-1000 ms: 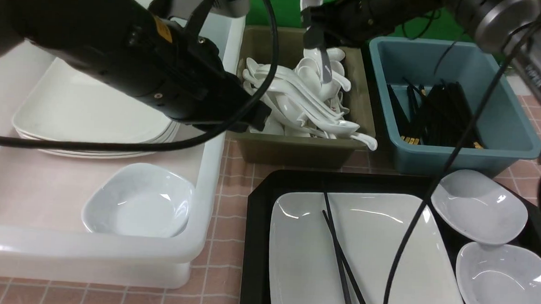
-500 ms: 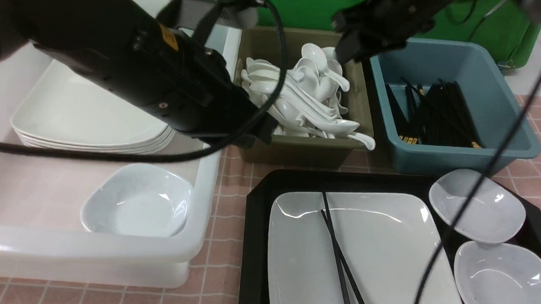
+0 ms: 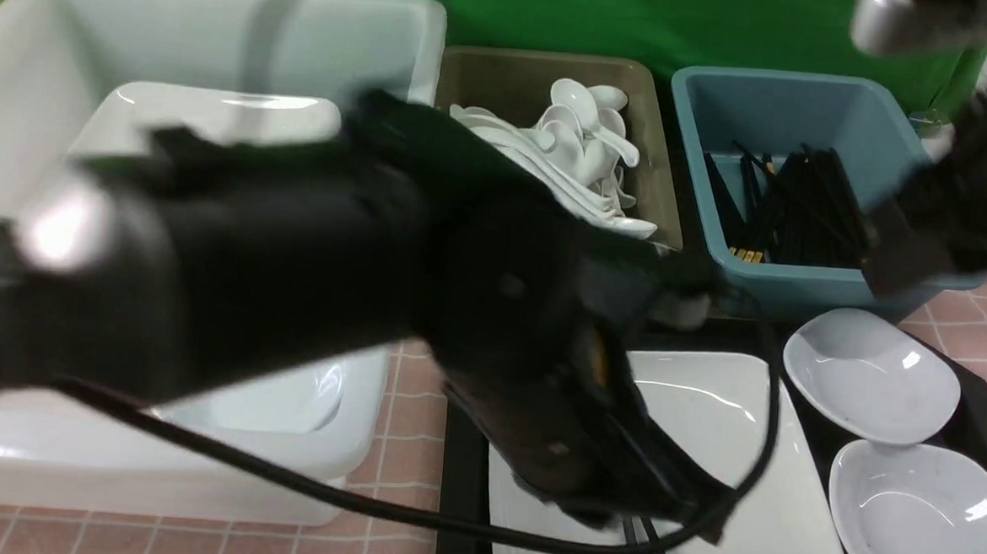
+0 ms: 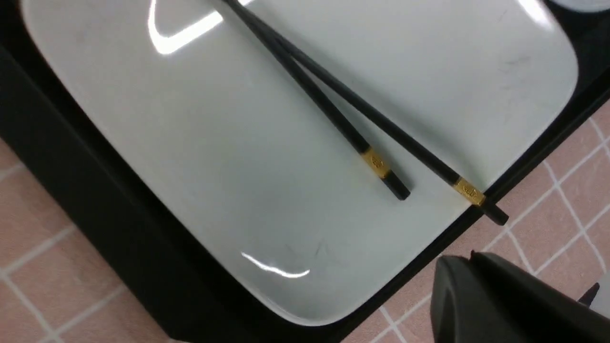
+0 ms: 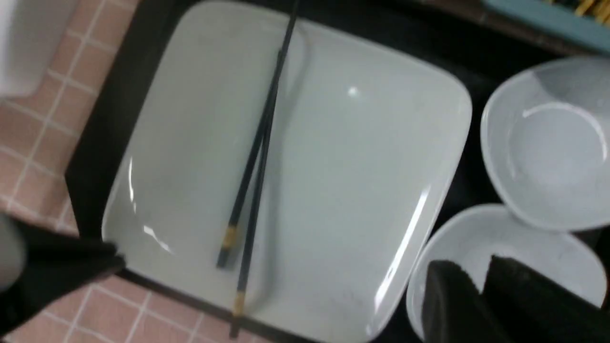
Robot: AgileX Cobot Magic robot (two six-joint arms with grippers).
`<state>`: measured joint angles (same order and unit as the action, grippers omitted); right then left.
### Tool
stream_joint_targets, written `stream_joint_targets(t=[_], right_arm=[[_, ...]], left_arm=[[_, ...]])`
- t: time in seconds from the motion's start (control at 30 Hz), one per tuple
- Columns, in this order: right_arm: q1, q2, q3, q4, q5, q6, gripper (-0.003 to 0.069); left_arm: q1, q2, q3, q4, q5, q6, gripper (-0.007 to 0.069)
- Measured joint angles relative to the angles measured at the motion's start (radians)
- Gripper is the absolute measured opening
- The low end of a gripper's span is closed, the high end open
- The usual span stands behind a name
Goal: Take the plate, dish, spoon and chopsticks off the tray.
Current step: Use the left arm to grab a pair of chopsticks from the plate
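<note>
Left wrist view puts the left gripper (image 4: 471, 262), fingers pressed together (holding nothing), beside the gold-banded near ends of the chopsticks (image 4: 333, 109). We see them run away across the plate (image 4: 214, 166) on the tray (image 4: 95, 200). The right gripper (image 5: 481, 281) is farther off, and we cannot tell its spread.

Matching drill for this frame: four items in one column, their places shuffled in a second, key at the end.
1 chopsticks
2 plate
3 spoon heap
4 small dishes

A in the olive bin
B on the tray, right of the plate
C lying across the plate
D on the tray, under the chopsticks

Pairs: 1-C, 2-D, 3-A, 4-B
</note>
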<state>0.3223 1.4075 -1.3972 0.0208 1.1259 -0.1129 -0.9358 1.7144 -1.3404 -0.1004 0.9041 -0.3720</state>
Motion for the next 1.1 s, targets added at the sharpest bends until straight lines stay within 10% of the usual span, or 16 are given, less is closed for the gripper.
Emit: stream_joint_targets(t=[0.23,0.43,0.6,0.73,1.1], right_arm=[[0.000,-0.205,0.282,-0.013,-0.050,0.003,0.0215],[0.000,-0.308,0.383,-0.021,-0.067,0.030,0.0228],[0.000,-0.329,0.392,-0.021,-0.069,0.031,0.0237],[0.000,-0.329,0.395,-0.021,-0.083,0.031,0.0237],[0.000,-0.330,0.396,-0.021,-0.100,0.031,0.0240]], left_arm=[[-0.007,0.191,-0.126,0.021,0.018,-0.044,0.0158],[-0.007,0.290,-0.169,0.054,-0.033,-0.054,0.0485],[-0.007,0.345,-0.170,0.111,-0.082,-0.090,0.0605],[-0.007,0.366,-0.170,0.147,-0.086,-0.110,0.0577],[-0.006,0.367,-0.172,0.179,-0.073,-0.113,0.0026]])
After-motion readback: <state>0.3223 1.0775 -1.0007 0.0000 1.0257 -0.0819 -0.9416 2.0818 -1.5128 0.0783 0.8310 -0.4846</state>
